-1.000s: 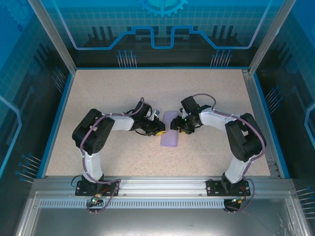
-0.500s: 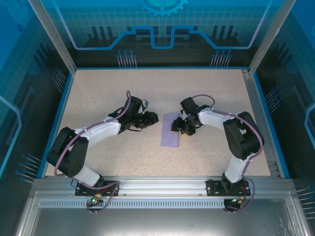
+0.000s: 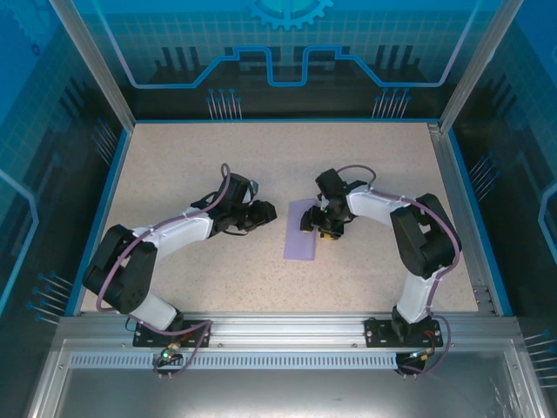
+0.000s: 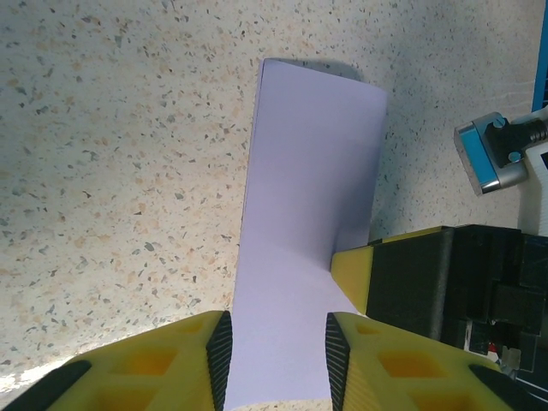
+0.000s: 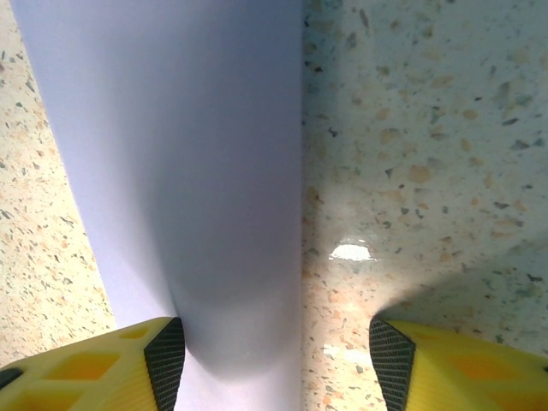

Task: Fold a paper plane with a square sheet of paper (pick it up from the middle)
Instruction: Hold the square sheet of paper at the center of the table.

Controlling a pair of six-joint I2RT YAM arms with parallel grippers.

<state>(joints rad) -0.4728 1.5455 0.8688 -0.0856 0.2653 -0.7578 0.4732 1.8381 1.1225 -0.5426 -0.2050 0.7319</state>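
While the square sheet of paper [image 3: 299, 239], now a narrow doubled strip, lies flat mid-way across the table [image 3: 174, 157], the left gripper [image 3: 268, 212] sits just beside its left edge, jaws partly apart and empty. The right gripper [image 3: 318, 225] is over the far right edge, jaws wide, gripping nothing.

Risk: a sideways drag would skew or reopen the fold.

The left wrist view shows a right finger [image 4: 349, 265] apparently touching the sheet; from overhead, contact cannot be told.
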